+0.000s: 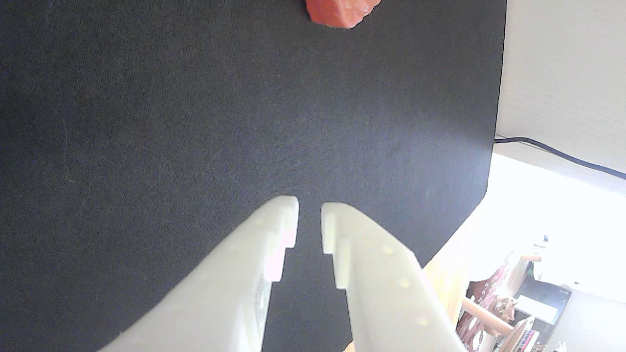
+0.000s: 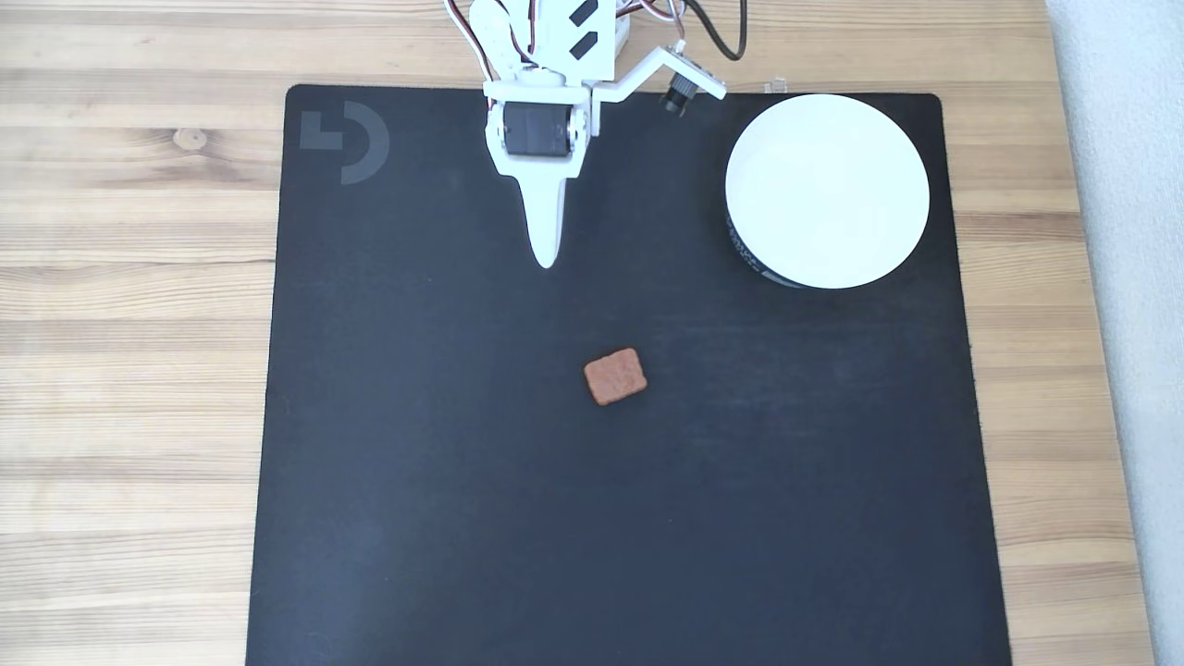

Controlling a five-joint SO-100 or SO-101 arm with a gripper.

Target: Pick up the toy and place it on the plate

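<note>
Two camera angles show a small white robot arm over a black mat (image 2: 462, 481) on a wooden table (image 2: 129, 277). Seen from the fixed view above, the gripper (image 2: 546, 262) points down the mat from the arm's base at the top edge. The toy (image 2: 615, 376), a small reddish-brown block with rounded corners, lies flat near the mat's middle, apart from the fingertips and slightly to their right. The plate (image 2: 916, 199), a white dish with a dark band around its side, sits near the mat's upper right corner and holds nothing. In the wrist view the gripper (image 1: 309, 215) has its two white fingers nearly closed, a narrow gap between the tips, gripping nothing; the toy (image 1: 340, 12) peeks in at the top edge.

The reach toward the toy seems to be the step in hand. Doing it well likely means spreading the fingers wider than the block, centring over it, then descending so a finger lands on each side.
</note>
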